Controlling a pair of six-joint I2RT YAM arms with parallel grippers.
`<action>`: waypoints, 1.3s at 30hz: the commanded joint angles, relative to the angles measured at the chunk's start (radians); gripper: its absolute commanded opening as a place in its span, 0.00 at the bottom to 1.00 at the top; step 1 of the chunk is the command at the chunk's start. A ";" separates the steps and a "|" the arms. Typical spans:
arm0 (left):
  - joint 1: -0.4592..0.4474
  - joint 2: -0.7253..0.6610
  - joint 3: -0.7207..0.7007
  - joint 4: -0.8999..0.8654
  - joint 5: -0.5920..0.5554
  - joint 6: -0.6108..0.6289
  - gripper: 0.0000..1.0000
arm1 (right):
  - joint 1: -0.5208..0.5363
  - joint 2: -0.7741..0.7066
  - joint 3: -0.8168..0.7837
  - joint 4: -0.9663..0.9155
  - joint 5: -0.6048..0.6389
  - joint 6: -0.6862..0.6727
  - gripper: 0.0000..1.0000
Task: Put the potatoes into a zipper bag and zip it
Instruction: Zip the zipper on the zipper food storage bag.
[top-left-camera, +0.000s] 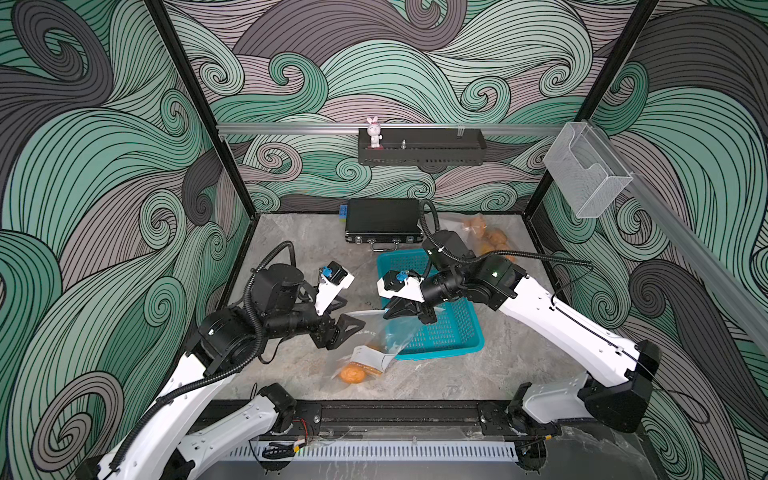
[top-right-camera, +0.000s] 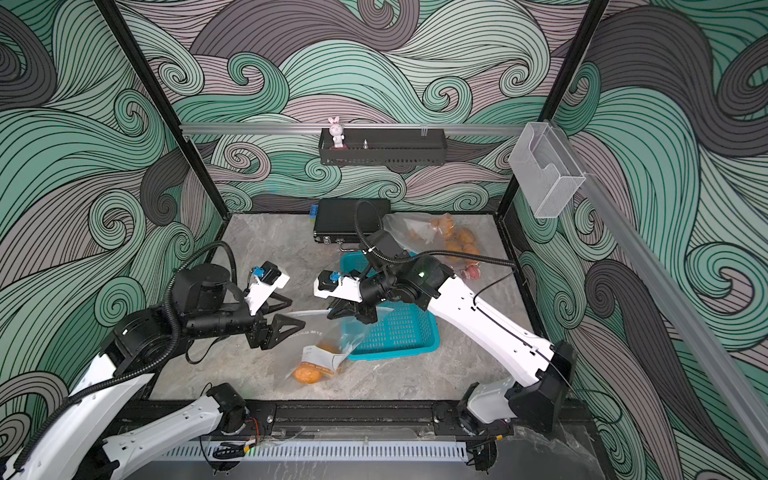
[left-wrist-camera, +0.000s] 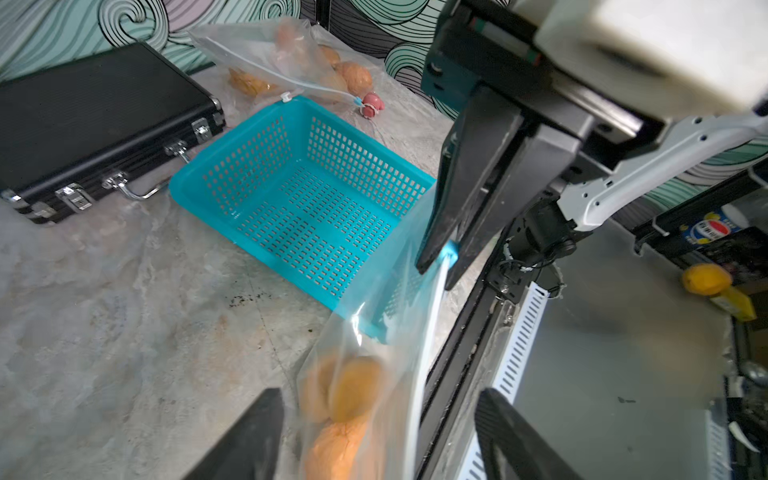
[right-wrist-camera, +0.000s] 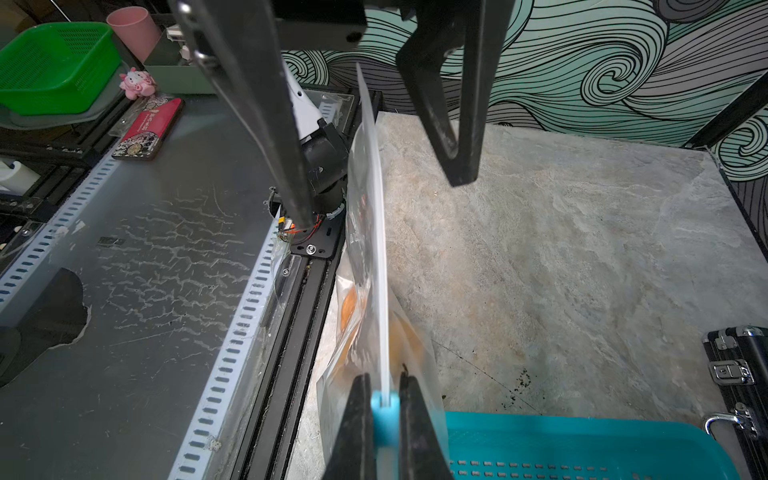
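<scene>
A clear zipper bag (top-left-camera: 376, 340) (top-right-camera: 318, 347) hangs by its top edge above the table. It holds orange-tan potatoes (top-left-camera: 352, 374) (left-wrist-camera: 357, 390) at its bottom. My right gripper (top-left-camera: 388, 313) (right-wrist-camera: 384, 399) is shut on the bag's blue zipper slider (right-wrist-camera: 384, 415) (left-wrist-camera: 451, 249), above the teal basket's near corner. My left gripper (top-left-camera: 345, 314) (left-wrist-camera: 380, 436) stands open at the bag's other end. Its fingers (right-wrist-camera: 299, 208) stand on either side of the white zip strip (right-wrist-camera: 376, 208) without pinching it.
The teal mesh basket (top-left-camera: 451, 332) (left-wrist-camera: 299, 195) sits right of the bag with nothing in it. A second clear bag of potatoes (top-left-camera: 486, 237) (top-right-camera: 451, 241) lies at the back right. A black case (top-left-camera: 384, 220) lies against the back wall.
</scene>
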 joint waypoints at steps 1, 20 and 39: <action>0.001 0.009 0.033 0.026 0.054 -0.005 0.48 | -0.001 -0.006 0.024 -0.010 -0.028 0.000 0.06; 0.001 -0.060 0.161 -0.130 -0.150 0.010 0.00 | -0.001 -0.016 0.024 -0.011 0.035 0.024 0.06; 0.001 -0.130 0.358 -0.324 -0.292 0.037 0.00 | -0.026 -0.063 -0.054 -0.012 0.095 0.026 0.07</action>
